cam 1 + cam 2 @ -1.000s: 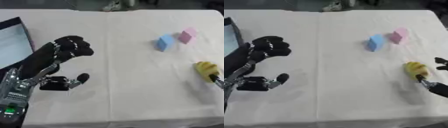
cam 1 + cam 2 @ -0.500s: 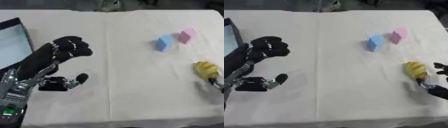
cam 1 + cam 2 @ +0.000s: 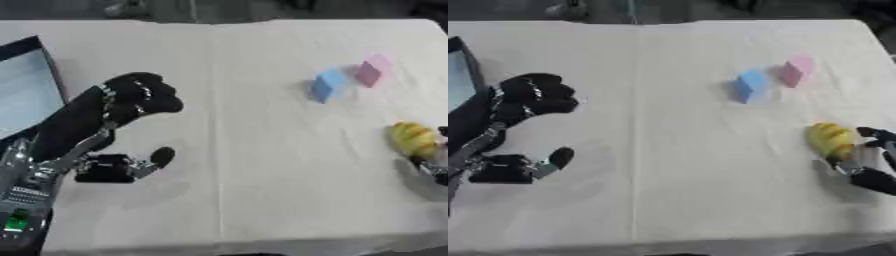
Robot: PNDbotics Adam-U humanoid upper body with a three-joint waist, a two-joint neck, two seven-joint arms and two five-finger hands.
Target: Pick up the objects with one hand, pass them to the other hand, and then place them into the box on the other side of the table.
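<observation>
Right hand [image 3: 868, 160] beside yellow object [image 3: 830, 140], table's right edge.

Three objects and the box, placed from the blue block.
Blue block [image 3: 751, 85]: pale blue, standing on end on the white cloth, slightly turned. Pink block [image 3: 795, 70]: just beside it, up and to the right, apart, also upright. Yellow object [image 3: 830, 140]: ribbed, bread-roll-like, lying well below-right of the blue block near the table edge. Box [image 3: 24, 92]: dark-rimmed, pale inside, far left of the blue block.
</observation>
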